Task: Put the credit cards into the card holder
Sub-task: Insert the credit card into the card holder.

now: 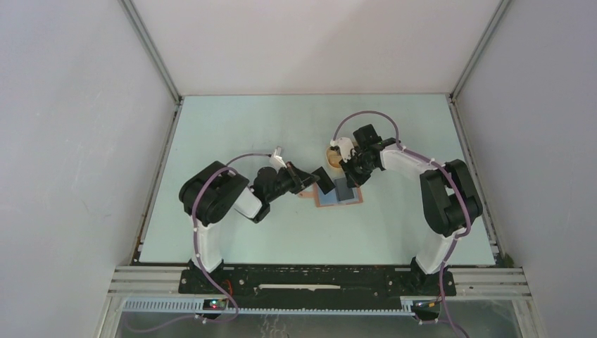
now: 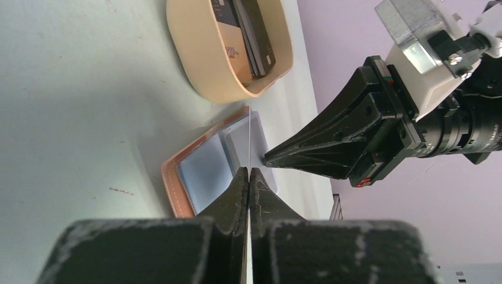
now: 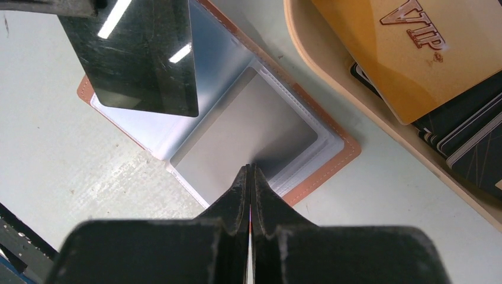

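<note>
Pale green worktop (image 1: 232, 232). A little right of its middle, toward the far edge, a beige oval tray (image 2: 201, 65) with an orange VIP card (image 3: 402, 53) atop dark cards (image 3: 467, 136). Just beside it on the near side, a reddish-brown card holder (image 3: 136, 127) spread open, with a grey card (image 3: 254, 130) lying in it. Above the holder's other half, a black card (image 3: 142, 59) pinched in the clenched left claw (image 2: 250, 174). Right claw (image 3: 250, 171) squeezed tight, tips down at the grey card.

Reddish-brown card holder (image 3: 349, 149), orange-yellow card (image 3: 408, 53), beige tray (image 3: 311, 41)
</note>
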Controlling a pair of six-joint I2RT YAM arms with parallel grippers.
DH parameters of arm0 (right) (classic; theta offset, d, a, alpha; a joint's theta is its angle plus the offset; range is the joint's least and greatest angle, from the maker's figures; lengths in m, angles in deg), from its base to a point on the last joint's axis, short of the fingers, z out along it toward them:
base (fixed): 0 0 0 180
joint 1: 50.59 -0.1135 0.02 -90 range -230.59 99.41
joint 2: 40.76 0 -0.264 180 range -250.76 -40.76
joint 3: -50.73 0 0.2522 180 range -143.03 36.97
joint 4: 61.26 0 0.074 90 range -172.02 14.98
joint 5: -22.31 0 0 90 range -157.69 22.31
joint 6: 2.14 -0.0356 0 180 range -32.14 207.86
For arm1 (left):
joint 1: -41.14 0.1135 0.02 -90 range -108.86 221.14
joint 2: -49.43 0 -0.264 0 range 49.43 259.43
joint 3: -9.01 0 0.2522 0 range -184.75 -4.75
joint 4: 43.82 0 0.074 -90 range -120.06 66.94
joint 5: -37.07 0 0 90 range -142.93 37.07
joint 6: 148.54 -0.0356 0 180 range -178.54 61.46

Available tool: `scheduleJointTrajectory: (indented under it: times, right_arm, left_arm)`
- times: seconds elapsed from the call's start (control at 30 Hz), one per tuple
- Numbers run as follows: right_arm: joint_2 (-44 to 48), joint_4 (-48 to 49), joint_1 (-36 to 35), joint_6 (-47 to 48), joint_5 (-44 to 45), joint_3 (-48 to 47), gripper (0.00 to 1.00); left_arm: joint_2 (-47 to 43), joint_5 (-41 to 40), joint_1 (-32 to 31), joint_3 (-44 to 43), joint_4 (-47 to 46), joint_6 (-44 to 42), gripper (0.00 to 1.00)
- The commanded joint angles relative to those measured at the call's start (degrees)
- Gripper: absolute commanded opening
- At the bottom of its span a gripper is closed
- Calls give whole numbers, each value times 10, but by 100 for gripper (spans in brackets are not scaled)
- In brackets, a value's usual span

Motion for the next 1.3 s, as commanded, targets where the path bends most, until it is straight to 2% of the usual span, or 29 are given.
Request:
scheduleJointTrajectory:
  times: [0.0,0.5,0.87,1.07,1.27]
  right_arm:
    - [-7,-17,4,-6,17,-19,0]
    - [-16,-29,6,-4,15,-26,0]
    - [-18,-31,6,-3,16,-26,0]
    - [-20,-33,6,-3,16,-28,0]
    - [-20,-33,6,-3,17,-28,0]
  left_arm:
    - [3,8,0,-22,24,-2,0]
    - [15,20,-12,-43,68,-6,0]
    - [10,21,-9,-7,-20,22,0]
    - [15,28,-8,-11,-20,25,0]
    - [13,26,-8,-21,18,13,0]
